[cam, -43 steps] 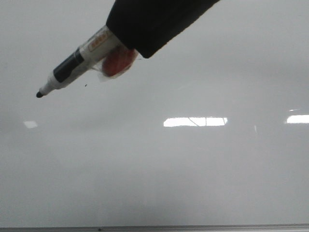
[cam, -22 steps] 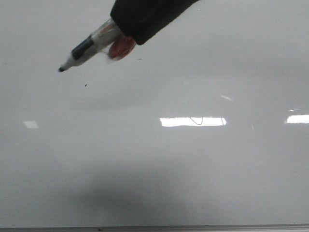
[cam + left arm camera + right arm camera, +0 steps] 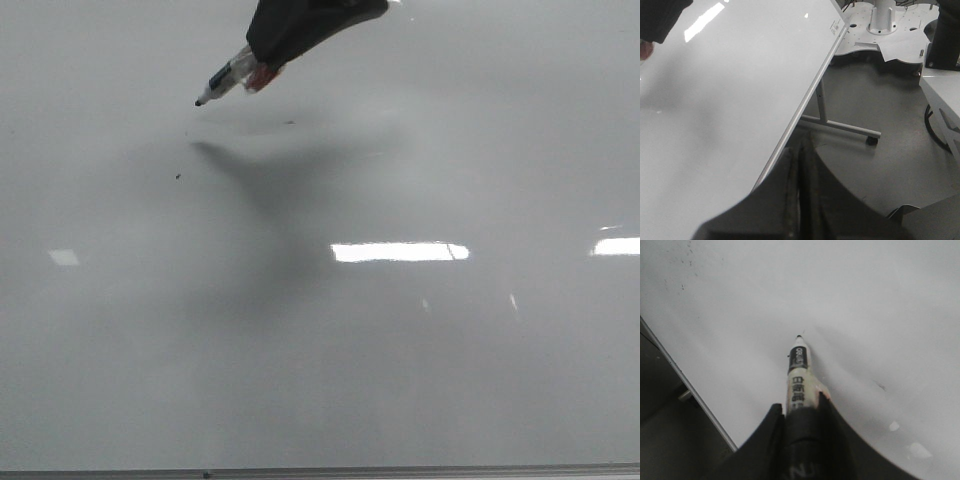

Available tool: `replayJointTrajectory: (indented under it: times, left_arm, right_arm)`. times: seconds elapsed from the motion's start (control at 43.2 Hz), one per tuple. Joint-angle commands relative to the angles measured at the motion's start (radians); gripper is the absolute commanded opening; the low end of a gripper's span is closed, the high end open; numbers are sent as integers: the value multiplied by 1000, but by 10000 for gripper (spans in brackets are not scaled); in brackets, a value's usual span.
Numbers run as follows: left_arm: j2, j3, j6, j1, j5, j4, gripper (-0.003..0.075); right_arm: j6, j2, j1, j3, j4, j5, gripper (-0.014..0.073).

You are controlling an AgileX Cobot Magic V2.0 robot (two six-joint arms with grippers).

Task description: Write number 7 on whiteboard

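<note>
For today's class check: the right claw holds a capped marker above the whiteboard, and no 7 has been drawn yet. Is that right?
Not quite. The marker is uncapped: the right wrist view shows its bare dark tip pointing at the whiteboard. The rest stands: the right claw holds it above the board, and no 7 shows in any view.

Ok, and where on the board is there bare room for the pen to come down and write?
Almost all of the whiteboard is unmarked: from the marker tip down to the grey frame edge, and out to both sides. Only tiny dark specks sit below the tip. The one crowded spot is the top centre, where the right end effector holds the marker.
</note>
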Motion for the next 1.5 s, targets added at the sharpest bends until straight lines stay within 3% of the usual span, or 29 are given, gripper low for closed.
replayJointTrajectory:
  times: [0.0,0.278,0.81,1.481]
  left_arm:
    - [7,-26,-9,-3,-78,-7,-20]
    - [7,-26,-9,-3,-78,-7,-20]
    - [7,-26,-9,-3,-78,-7,-20]
    - [7,-26,-9,-3,-78,-7,-20]
  right_arm:
    - [2,0,-6,-62,23,-45,-57]
    - [2,31,-30,-75,23,-56,-57]
    - [2,-64,-296,-34,-28,79,-57]
    - [1,46,-123,222,-25,-63,-57]
